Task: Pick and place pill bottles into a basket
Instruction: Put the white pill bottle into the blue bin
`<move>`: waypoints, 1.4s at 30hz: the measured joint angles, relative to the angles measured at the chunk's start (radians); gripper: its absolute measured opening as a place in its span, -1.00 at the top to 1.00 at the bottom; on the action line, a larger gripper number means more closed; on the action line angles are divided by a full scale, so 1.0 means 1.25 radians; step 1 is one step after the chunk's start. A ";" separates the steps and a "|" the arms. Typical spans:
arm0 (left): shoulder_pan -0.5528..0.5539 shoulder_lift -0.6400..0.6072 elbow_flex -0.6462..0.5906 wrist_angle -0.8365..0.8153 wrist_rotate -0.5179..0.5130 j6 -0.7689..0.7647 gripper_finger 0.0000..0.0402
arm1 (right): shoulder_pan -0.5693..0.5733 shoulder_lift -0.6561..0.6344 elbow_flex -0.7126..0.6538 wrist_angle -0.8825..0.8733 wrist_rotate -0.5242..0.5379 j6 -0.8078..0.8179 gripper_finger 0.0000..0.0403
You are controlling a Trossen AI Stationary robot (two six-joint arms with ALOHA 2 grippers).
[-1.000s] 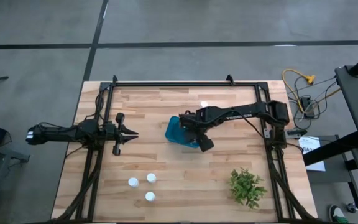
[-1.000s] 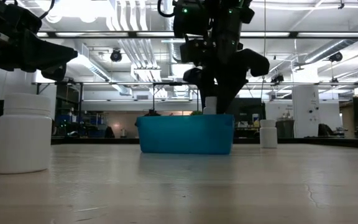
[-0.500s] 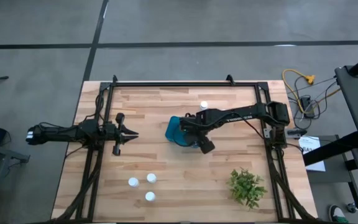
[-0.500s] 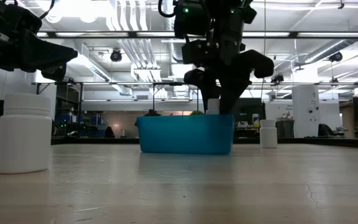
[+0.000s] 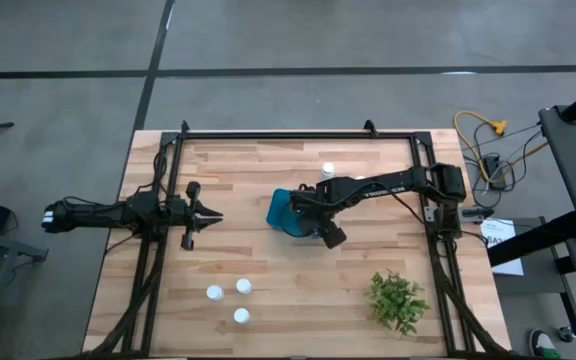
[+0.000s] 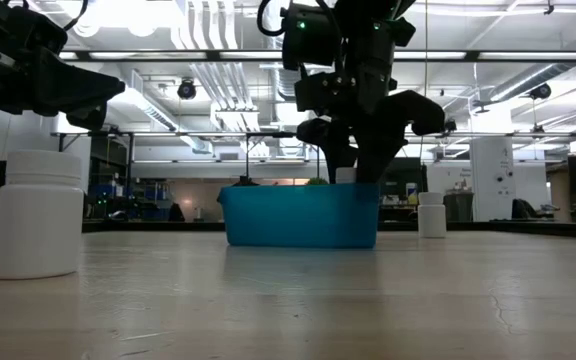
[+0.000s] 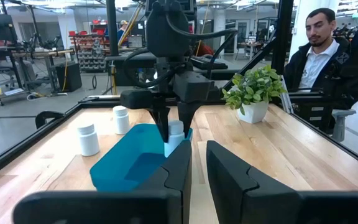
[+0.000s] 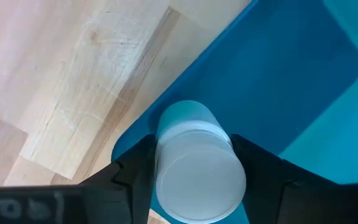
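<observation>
Since a second ago the right gripper (image 5: 306, 211) has drifted a little across the basket (image 5: 280, 210) toward its right-hand end, carrying its bottle along; nothing else on the counter (image 5: 298, 290) has shifted.

Its fingers (image 8: 135, 174) are clamped on the sides of a white pill bottle (image 8: 194, 168), one on each flank. The bottle's long axis runs straight down out of the fingers, cap end nearest the wrist, base pointing into the blue bin. From the wrist camera, the bottle hangs directly over the basket's inner corner, with the rim just beside it and bare wood beyond. In the low view its base is hidden behind the basket's near wall, so I cannot tell whether it touches the floor of the bin yet.

That is what the coming move turns on, I'd say: the basket lies directly beneath the fingers, so a release should drop the bottle inside, though it sits close to the wall.

The left gripper (image 5: 206, 215) waits well off to the side, fingers (image 7: 176, 168) closed and empty, pointing at the basket. Three bottles (image 5: 230, 300) stand in a cluster on the counter, nearer the left fingers than the right ones, and two more bottles stand beyond the basket, close to the right arm.
</observation>
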 joint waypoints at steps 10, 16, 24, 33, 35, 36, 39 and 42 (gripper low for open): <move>0.000 0.000 0.000 0.000 0.000 0.000 0.84 | 0.000 0.000 0.000 0.006 -0.033 -0.012 0.15; 0.000 0.000 0.000 0.000 0.000 0.000 0.84 | 0.000 0.000 0.000 0.010 -0.034 -0.018 0.15; 0.000 0.000 0.000 0.000 0.000 0.000 0.84 | 0.000 0.000 0.000 0.013 -0.034 -0.021 0.10; 0.000 0.000 0.000 0.000 0.000 0.000 0.84 | 0.000 0.000 0.000 0.013 -0.033 -0.022 -0.04; 0.000 0.000 0.000 0.000 0.000 0.000 0.84 | 0.000 0.000 0.000 0.013 -0.033 -0.023 -0.04; 0.000 0.000 0.000 0.000 0.000 0.000 0.84 | 0.000 0.000 0.000 0.013 -0.033 -0.023 -0.04; 0.000 0.000 0.000 0.000 0.000 0.000 0.84 | 0.000 0.000 0.000 0.014 -0.033 -0.023 -0.04; 0.000 0.000 0.000 0.000 0.000 0.000 0.84 | 0.000 0.000 0.000 0.014 -0.033 -0.021 -0.04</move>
